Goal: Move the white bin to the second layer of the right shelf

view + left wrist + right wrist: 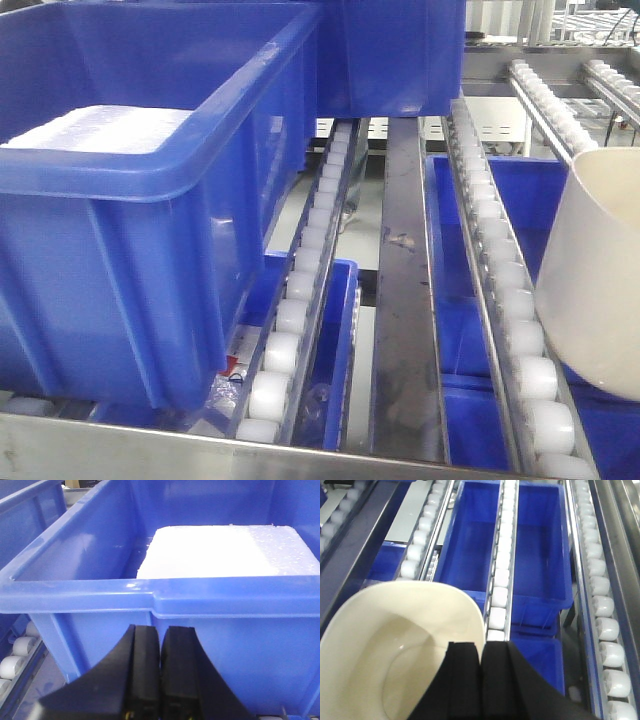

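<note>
**Ann:** Black right fingers [481,680] are pinched closed on the white bin [395,640] at its rim, carrying it over the roller rails [510,310] of the right shelf second layer [405,300].

**Bo:** So it's lifted but, I'd judge, not set down yet. And the left?

**Ann:** Left fingers [160,675] pressed together, empty, facing a blue crate [150,600].

**Bo:** Count?

**Ann:** One white bin, one foam block [225,550], several blue crates; exact total unclear.

The left gripper [160,672], black and wedge-shaped, has its jaws pressed together with only a thin line between them, holding nothing. The right gripper [481,680], also black, has its jaws closed on the rim of the glossy cream-white plastic bin [395,645].
</note>
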